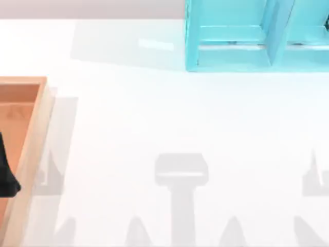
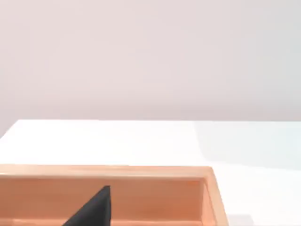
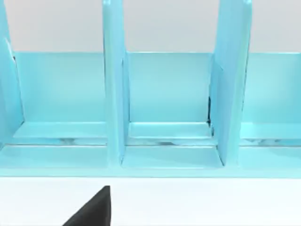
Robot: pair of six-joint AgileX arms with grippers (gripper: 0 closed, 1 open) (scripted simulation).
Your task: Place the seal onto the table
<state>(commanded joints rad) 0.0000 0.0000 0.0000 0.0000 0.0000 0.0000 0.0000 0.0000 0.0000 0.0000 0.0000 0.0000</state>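
Two arms: the left pincer (image 1: 7, 175) hangs over the tray (image 1: 32, 134) at the white surface's (image 1: 154, 118) left edge; the right pincer (image 3: 91, 212) faces the cyan shelf (image 3: 164, 94). Whether either is open or closed, I cannot tell, nor where the seal is.

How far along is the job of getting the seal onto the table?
Nothing looks done yet: the white table carries no seal. In hand: the left hand is over the wooden tray at the table's left edge, one dark finger showing above the tray's floor; whether it holds anything can't be told. The right hand's finger faces the cyan shelf unit. Left: setting the seal down on the table.
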